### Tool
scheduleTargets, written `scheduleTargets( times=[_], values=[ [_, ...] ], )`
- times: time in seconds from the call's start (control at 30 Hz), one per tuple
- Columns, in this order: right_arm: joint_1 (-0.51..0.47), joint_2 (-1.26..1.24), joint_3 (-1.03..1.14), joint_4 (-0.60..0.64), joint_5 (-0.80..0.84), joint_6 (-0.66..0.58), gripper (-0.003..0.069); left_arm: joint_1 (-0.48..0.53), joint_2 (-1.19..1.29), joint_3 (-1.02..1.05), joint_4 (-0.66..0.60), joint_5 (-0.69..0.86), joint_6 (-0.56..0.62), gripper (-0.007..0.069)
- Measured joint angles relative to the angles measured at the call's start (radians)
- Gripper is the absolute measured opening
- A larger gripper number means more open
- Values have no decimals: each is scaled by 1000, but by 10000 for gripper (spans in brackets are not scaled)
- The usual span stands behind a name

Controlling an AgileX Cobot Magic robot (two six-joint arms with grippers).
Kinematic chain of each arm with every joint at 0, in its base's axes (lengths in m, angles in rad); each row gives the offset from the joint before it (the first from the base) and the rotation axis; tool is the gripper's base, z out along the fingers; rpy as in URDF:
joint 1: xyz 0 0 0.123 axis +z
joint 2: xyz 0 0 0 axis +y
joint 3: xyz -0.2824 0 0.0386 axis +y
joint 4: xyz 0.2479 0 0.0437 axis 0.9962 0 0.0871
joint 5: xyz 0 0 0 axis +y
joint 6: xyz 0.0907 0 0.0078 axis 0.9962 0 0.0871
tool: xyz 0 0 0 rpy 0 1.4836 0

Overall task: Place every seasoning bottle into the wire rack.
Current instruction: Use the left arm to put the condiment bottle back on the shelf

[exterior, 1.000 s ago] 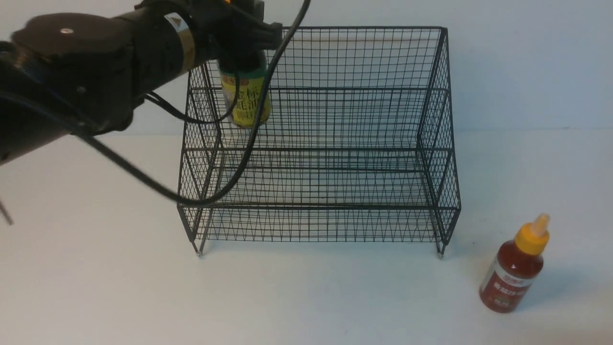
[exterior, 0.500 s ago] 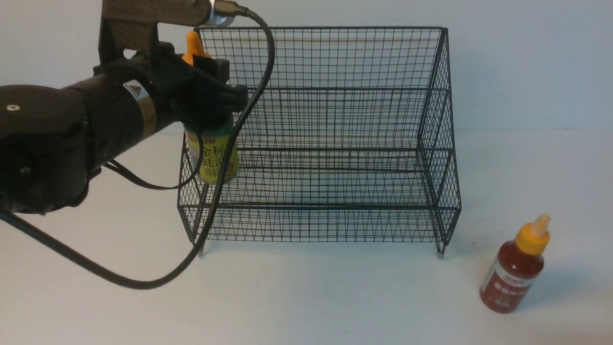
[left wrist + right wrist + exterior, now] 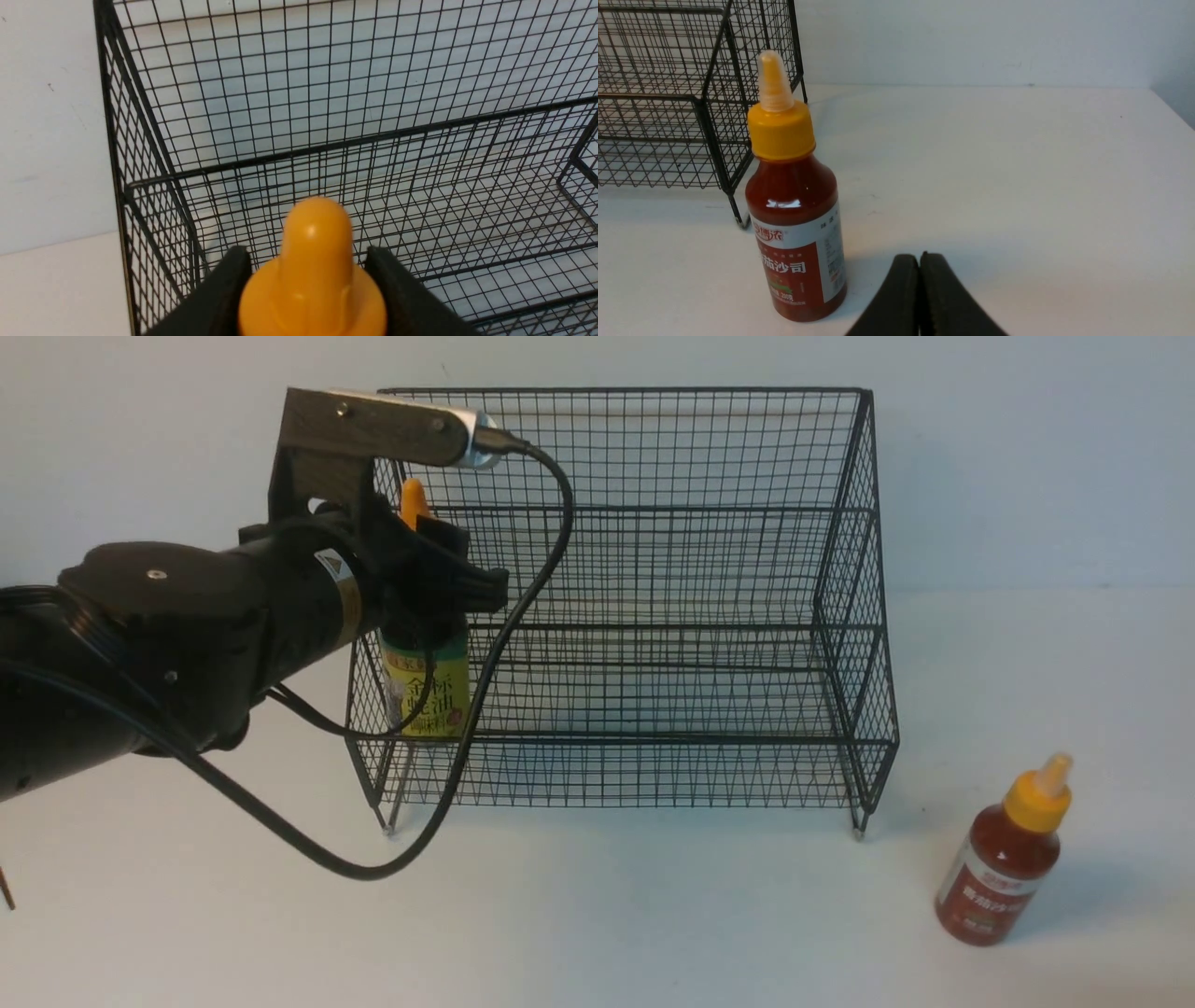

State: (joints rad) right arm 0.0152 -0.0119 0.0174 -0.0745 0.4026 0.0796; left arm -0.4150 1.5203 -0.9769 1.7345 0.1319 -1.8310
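One black wire-mesh rack: stepped tiers, tall back, sloping sides, short feet; standing on white tabletop before a pale wall. One dark brown seasoning bottle: yellow-green label, orange nozzle cap; upright at the rack's left end, over the lowest front tier, just inside the left side panel; base level with the front rail, contact with the mesh not determinable. Robot's left end effector: closed on the dark brown seasoning bottle just under the cap, one black finger at each side, both pressed against the cap skirt in the left wrist view. One black cable: hanging from the left wrist, looping down past the rack's left front corner toward the tabletop. One red seasoning bottle: white-banded label, yellow cap, pale nozzle tip; upright on the tabletop, outside the rack, near its right front foot but apart from it. Robot's right end effector: fingers pressed together, nothing held; low over the tabletop, just beside the red seasoning bottle, not touching it.
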Motion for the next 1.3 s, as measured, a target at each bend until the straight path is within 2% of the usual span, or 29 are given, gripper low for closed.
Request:
scheduleTargets(
  times=[0.9,1.3],
  values=[
    [0,0,0,0,0,-1,-15,-1,50,-35,11,-17,5,278],
    [0,0,0,0,0,-1,-15,-7,-126,-49,7,-112,0,278]
  ],
)
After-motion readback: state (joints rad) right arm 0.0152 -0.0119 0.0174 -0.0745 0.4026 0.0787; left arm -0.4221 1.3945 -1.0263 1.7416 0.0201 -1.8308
